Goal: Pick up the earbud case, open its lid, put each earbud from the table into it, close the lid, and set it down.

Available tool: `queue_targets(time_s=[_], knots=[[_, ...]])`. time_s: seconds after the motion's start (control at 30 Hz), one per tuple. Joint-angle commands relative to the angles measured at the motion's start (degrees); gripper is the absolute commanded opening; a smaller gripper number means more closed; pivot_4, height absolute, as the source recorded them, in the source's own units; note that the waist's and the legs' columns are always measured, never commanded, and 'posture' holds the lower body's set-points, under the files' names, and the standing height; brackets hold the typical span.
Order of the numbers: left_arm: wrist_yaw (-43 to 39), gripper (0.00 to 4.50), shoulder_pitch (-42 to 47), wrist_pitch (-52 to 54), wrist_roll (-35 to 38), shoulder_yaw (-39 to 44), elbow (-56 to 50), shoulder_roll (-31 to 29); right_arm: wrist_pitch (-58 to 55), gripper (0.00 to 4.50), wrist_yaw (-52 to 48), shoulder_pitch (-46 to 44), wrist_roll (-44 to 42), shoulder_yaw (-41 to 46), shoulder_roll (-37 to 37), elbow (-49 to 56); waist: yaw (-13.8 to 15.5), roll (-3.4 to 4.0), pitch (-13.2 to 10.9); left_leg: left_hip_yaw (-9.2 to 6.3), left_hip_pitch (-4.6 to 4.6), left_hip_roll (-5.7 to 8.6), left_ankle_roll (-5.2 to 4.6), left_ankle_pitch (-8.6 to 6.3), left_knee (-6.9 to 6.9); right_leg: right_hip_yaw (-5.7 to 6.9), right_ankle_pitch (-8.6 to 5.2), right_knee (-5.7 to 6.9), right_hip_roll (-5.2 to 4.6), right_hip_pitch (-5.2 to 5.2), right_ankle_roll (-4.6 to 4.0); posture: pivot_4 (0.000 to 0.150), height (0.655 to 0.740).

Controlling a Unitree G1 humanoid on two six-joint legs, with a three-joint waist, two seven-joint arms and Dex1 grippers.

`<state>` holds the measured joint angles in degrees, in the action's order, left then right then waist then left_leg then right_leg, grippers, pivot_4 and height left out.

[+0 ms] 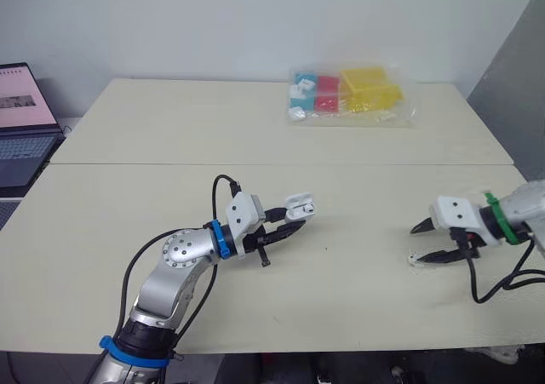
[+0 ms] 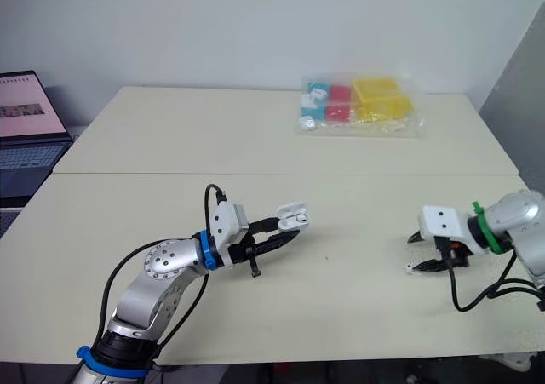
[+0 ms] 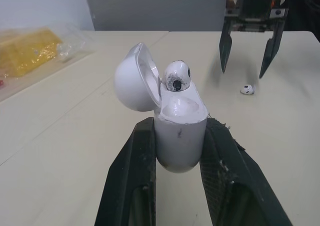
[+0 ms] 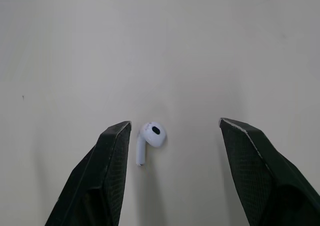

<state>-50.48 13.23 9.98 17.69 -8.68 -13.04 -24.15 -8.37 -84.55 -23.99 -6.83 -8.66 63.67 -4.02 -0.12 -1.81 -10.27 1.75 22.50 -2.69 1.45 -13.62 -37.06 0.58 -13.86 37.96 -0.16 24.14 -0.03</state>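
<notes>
Fingers (image 3: 131, 181) of the left gripper (image 1: 291, 220) clamp the earbud case (image 3: 179, 136) above the table (image 1: 358, 299). The elbow is bent and the forearm angles rightward. The lid (image 3: 131, 83) is flipped open, and a seated earbud (image 3: 176, 76) sits inside. The right gripper (image 1: 415, 245) reaches in low from the right, spread wide astride the loose earbud (image 4: 151, 136) on the tabletop.
</notes>
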Motion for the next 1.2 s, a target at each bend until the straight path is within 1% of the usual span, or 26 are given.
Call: queue_targets(time_s=[0.03,0.07,0.1,0.17,0.23,0.37,0.47,0.7,1.03,1.1,1.13,1.2], knots=[[0.67,0.81,-0.14,-0.51,0.66,-0.20,-1.98,0.79,-8.18,2.92,3.45,2.44,2.64,1.81,3.32,8.65,0.04,0.00,0.00,0.00,0.01,0.01,0.00,0.00,0.00,0.00,0.00,0.00,-0.01,0.00,0.00,0.150,0.7359],[0.74,0.81,-0.32,-0.60,0.64,-0.27,-1.97,0.94,-11.83,2.92,5.38,3.06,5.34,1.00,4.36,11.33,0.06,0.01,0.00,0.01,0.00,0.01,0.00,0.00,0.00,-0.01,0.00,0.00,-0.02,0.00,0.00,0.150,0.7359],[0.85,0.81,-0.49,-0.67,0.61,-0.41,-1.95,1.19,-18.74,2.92,6.65,2.72,5.81,-0.02,4.29,13.78,0.04,0.01,0.01,0.00,0.02,0.00,0.00,0.00,0.01,-0.01,0.00,0.01,-0.04,0.02,0.00,0.150,0.7359],[1.07,0.81,-0.73,-0.64,0.43,-0.82,-2.17,1.62,-27.39,2.92,7.21,2.16,5.11,-1.17,3.95,16.50,-0.07,0.01,0.01,0.04,0.00,-0.01,0.00,0.00,0.00,-0.04,0.00,0.01,-0.05,0.02,0.00,0.150,0.7359],[1.10,0.81,-0.93,-0.89,0.40,-1.14,-2.05,2.01,-31.95,2.92,7.99,1.20,6.01,-3.42,3.01,17.60,-0.03,0.01,0.01,0.02,-0.03,0.00,0.00,0.00,-0.01,-0.02,0.00,0.04,-0.05,0.01,0.00,0.150,0.7359],[1.40,0.81,-1.08,-1.46,0.06,-1.65,-1.58,2.67,-36.13,2.92,9.21,0.10,7.73,-7.52,2.23,18.74,0.00,0.01,0.01,0.00,-0.02,0.01,0.00,0.00,-0.01,0.00,0.00,0.03,-0.03,0.01,-0.01,0.150,0.7359],[1.72,0.81,-1.04,-1.59,-0.10,-1.87,-1.41,3.17,-37.84,2.92,10.17,-0.94,8.26,-9.48,0.96,18.65,-0.02,0.01,0.01,0.03,0.00,0.01,0.01,0.00,0.00,-0.02,-0.01,0.00,-0.03,0.02,-0.01,0.150,0.7359],[2.08,0.81,-1.18,-1.68,-0.38,-2.13,-1.50,3.55,-37.08,2.92,12.24,-3.24,9.70,-12.01,-1.51,15.70,-0.05,0.01,0.01,0.02,0.01,0.02,0.00,0.00,-0.01,-0.02,-0.01,0.01,-0.03,0.03,-0.01,0.150,0.7359],[2.19,0.81,-1.26,-1.96,-0.50,-2.18,-1.32,3.47,-34.82,2.92,11.88,-2.80,11.07,-13.79,-1.33,14.54,-0.04,0.01,0.01,0.00,0.00,0.02,0.00,0.00,-0.03,0.01,0.00,0.01,-0.02,0.01,0.00,0.150,0.7359],[2.15,0.81,-1.24,-2.02,-0.55,-2.18,-1.25,3.45,-35.54,2.55,11.46,-2.72,10.58,-13.74,-1.44,14.85,-0.04,0.00,0.01,-0.01,-0.01,0.02,0.00,0.00,-0.02,0.01,0.00,0.01,-0.02,0.00,0.00,0.150,0.7359],[2.12,0.81,-1.20,-2.06,-0.55,-2.18,-1.20,3.45,-35.72,2.29,11.25,-2.70,10.42,-13.70,-1.40,15.06,-0.05,0.00,0.01,-0.01,-0.01,0.01,0.00,0.00,-0.02,0.02,0.00,0.01,-0.01,0.00,0.00,0.150,0.7359],[2.01,0.81,-1.07,-2.18,-0.57,-2.18,-0.97,3.47,-36.28,1.58,11.08,-2.77,10.15,-13.56,-1.62,15.24,-0.04,0.00,0.01,-0.01,-0.01,0.02,0.00,0.00,-0.02,0.01,0.00,0.01,-0.01,0.00,0.00,0.150,0.7359]])
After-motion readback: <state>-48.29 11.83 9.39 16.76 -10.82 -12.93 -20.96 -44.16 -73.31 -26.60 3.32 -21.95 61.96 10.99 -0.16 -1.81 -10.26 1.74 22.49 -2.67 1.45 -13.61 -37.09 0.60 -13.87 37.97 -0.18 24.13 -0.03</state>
